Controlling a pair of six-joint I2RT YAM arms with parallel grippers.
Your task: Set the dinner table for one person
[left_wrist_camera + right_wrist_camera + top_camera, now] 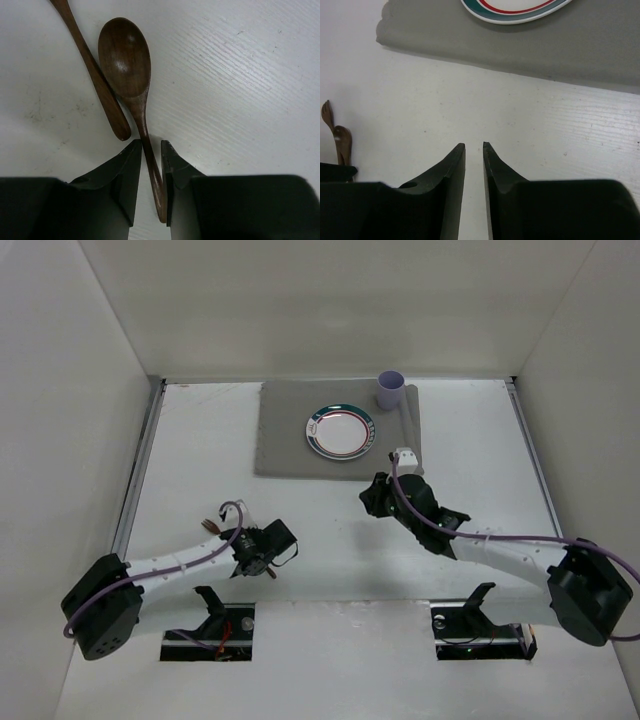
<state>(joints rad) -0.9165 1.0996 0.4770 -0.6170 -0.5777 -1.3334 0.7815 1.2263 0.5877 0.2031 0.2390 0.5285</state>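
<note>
The white dinner table [200, 440] carries a grey placemat [285, 445] with a green- and red-rimmed plate [340, 431] and a lilac cup [390, 390] on it. My left gripper [262, 552] is low at the table's near left. In the left wrist view [151, 145] its jaws are closing on the thin handle of a dark wooden spoon [125, 57], bowl pointing away. A second wooden utensil's handle [97, 80] lies beside it, touching. My right gripper [373, 492] [474, 146] hovers just in front of the placemat, its jaws nearly together and empty.
Metal rails [140, 470] run along the table's side edges, with white walls around. In the right wrist view the placemat's near edge [520, 60] and the plate rim [515, 12] lie ahead, and the wooden utensils [340, 142] show far left.
</note>
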